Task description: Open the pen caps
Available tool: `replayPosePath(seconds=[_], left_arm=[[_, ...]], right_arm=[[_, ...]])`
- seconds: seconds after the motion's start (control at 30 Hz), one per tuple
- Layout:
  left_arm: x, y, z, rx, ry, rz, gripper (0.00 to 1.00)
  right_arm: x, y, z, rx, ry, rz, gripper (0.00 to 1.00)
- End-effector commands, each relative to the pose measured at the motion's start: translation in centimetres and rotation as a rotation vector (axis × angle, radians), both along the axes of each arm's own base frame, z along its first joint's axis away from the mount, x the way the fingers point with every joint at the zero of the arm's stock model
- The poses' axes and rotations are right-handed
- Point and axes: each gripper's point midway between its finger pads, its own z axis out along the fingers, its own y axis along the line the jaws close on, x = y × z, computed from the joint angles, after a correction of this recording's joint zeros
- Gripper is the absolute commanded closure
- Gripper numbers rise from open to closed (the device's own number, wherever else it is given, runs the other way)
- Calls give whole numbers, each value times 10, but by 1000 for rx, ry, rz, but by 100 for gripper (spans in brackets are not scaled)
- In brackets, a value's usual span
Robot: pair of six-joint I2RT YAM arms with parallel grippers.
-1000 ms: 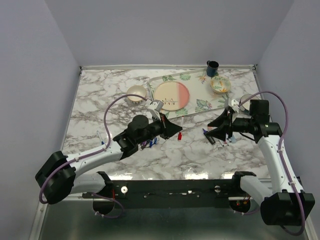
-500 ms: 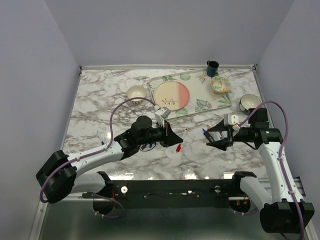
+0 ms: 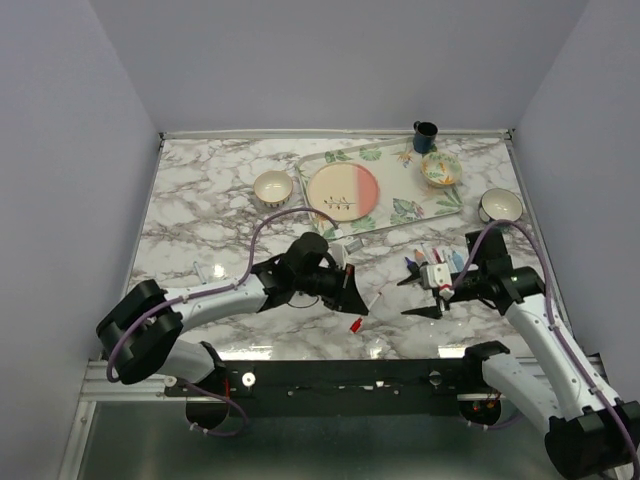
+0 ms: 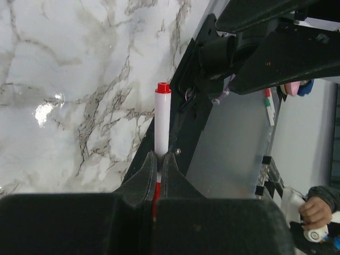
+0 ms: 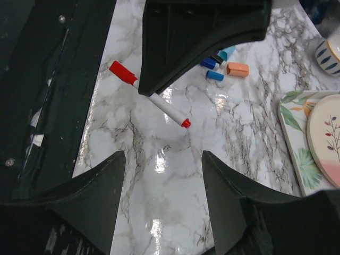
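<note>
Red-tipped pen (image 4: 162, 122): white barrel, clamped in closed left gripper (image 4: 159, 157), near front edge of marble table (image 5: 159, 159). Right gripper (image 5: 159, 204): jaws apart, empty, facing pen, clear of it. Loose caps (image 5: 237, 69): on table beyond pen.

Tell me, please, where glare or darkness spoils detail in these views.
Top external: sharp, with a white glare band on the marble table along its near edge. Left wrist: one bright spot on the marble; the red pen is crisp. Right wrist: several shiny patches on the marble, and its own fingers are dark, featureless shapes.
</note>
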Motion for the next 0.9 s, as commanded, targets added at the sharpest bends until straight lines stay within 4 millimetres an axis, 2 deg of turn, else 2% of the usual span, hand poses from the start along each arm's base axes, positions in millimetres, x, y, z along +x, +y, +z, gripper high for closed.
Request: replayPosePath(seconds=[0.0, 0.23, 0.37, 0.57, 0.67, 0.73, 0.87], left_arm=[[-17, -5, -5, 54, 107, -105, 100], [-26, -13, -3, 75, 177, -192, 100], [-30, -13, -7, 99, 214, -225, 100], [-36, -20, -8, 108, 242, -271, 100], [-34, -25, -5, 105, 239, -278, 100], [-31, -28, -2, 103, 231, -276, 100], [-28, -29, -2, 111, 223, -263, 100]], right_arm=[[2, 6, -18, -93, -98, 38, 33], [-4, 20, -44, -217, -195, 120, 35], [-7, 28, -47, -233, -232, 146, 36], [-15, 35, -63, -287, -221, 199, 39], [-21, 38, -75, -329, -199, 235, 48], [-27, 41, -80, -349, -194, 261, 60], [-34, 44, -87, -375, -175, 289, 70]])
